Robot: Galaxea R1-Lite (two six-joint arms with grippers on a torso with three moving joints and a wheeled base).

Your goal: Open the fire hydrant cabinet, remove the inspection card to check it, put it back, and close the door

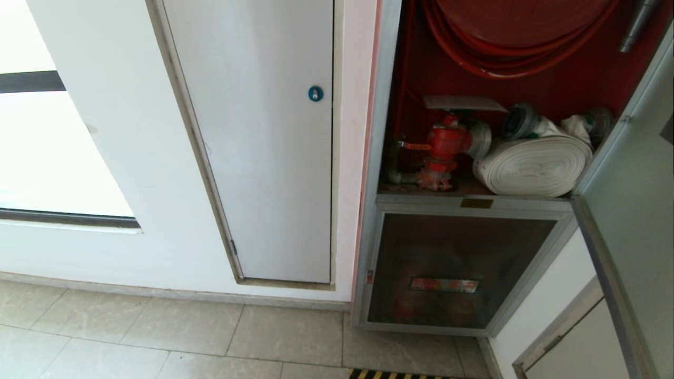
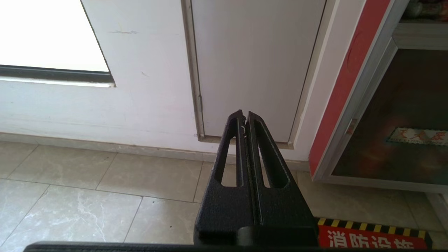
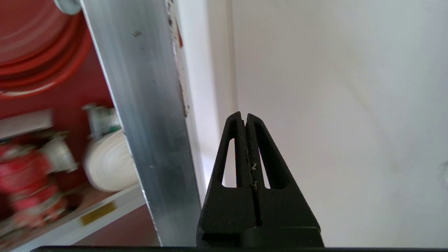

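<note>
While your head view shows the inspection card (image 1: 463, 102) above the red valve (image 1: 442, 145), only the right wrist view shows the right pincer (image 3: 244, 117), closed and empty, beside the door (image 3: 147, 105) frame.

A white wall (image 1: 105, 131) holds a bright window (image 1: 47, 152) with a dark sill, and beside it a plain white panel (image 1: 263, 147) with a blue round lock (image 1: 315, 93). Pale marbled floor tiles (image 1: 158, 337) run below, with a yellow-black striped strip (image 1: 400, 374) at the near edge.

White panel (image 1: 263, 158) with blue round lock (image 1: 315, 93), beige tiled floor (image 1: 158, 337), yellow-black hazard strip (image 1: 400, 374)
</note>
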